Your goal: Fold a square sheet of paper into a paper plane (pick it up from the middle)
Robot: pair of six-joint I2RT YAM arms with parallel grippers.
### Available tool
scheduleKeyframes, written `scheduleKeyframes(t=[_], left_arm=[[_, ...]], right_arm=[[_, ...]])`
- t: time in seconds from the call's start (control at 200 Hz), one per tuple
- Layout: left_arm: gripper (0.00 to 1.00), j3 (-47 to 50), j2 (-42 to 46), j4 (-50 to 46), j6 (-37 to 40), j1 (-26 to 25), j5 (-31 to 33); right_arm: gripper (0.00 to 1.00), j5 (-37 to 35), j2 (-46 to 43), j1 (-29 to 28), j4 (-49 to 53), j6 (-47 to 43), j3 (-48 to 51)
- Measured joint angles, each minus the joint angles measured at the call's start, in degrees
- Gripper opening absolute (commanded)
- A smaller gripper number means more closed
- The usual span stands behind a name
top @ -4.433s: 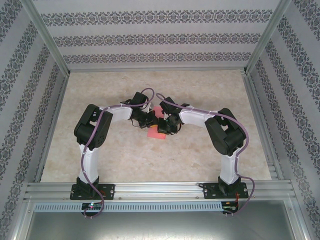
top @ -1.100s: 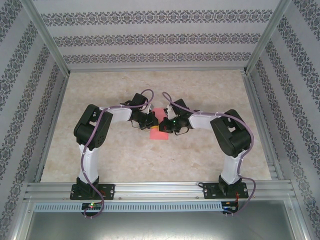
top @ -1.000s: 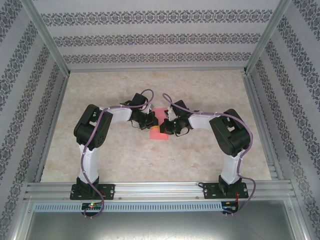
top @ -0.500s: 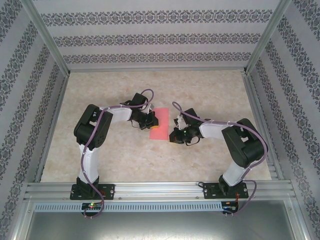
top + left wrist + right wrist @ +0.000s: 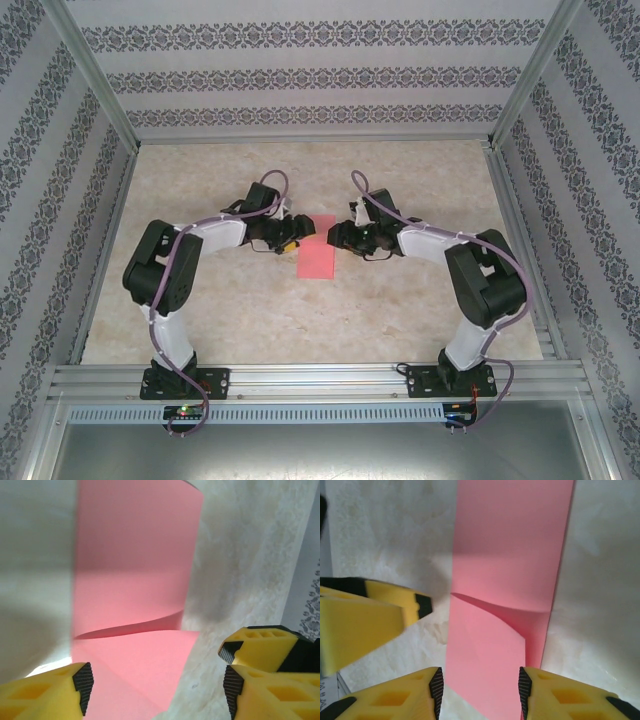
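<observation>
Nearest the left tool (image 5: 156, 677), two yellow fingers with ribbed black pads are seen standing well apart with nothing between them, so this tool is released. The right tool (image 5: 479, 690) is likewise spread and empty, its tips set to either side of the near end of the pink paper (image 5: 510, 555). Those tips do not touch the paper. The paper lies flat on the counter (image 5: 240, 570), just ahead of both tools and between them, with one tool at each long side. It has been folded into a long narrow strip with straight parallel edges. It is plain, matt and unprinted, and no pointed nose or centre ridge has been formed yet. At the end nearer each tool a loose flap is laid over the strip. Its free edge is curled up slightly, and a thin shadow is cast beneath it. The paper is judged to be very light, thin and limp. It is likely to slide on the smooth counter and to be creased or torn by a hard pinch. Little purchase is offered where it lies flat, so a hold is best taken at the lifted flap edge or at a long edge near the middle, with one side pinned. Farther off, pale marbled counter is seen, and beyond it a patterned wall (image 5: 310, 605).
</observation>
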State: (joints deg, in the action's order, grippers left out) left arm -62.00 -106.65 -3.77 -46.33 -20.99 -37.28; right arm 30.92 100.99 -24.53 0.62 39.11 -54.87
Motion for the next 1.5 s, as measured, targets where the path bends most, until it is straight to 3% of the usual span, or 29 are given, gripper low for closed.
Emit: scheduleKeyframes(t=[0.16, 0.51, 0.729, 0.914, 1.499], left_arm=[[0.89, 3.8, 2.8, 0.9, -1.8, 0.8, 2.4], [0.88, 5.7, 3.2, 5.7, -4.7, 0.8, 0.2], [0.82, 6.0, 3.2, 8.7, -7.1, 0.7, -2.9], [0.75, 6.4, 3.2, 10.6, -8.7, -0.1, -4.4], [0.57, 6.5, 0.1, 12.0, -9.9, -0.8, -6.1]], right_arm=[[0.48, 0.9, 3.5, 0.0, 0.4, -0.8, -2.2], [0.37, 4.2, 7.3, 0.1, 0.4, -3.1, -4.4], [0.16, 5.4, 8.0, 0.7, 0.2, -4.5, -4.7], [0.05, 4.7, 8.0, 1.2, 0.2, -5.0, -4.6], [0.04, 2.6, 7.4, 2.3, -1.4, -4.3, -2.7]])
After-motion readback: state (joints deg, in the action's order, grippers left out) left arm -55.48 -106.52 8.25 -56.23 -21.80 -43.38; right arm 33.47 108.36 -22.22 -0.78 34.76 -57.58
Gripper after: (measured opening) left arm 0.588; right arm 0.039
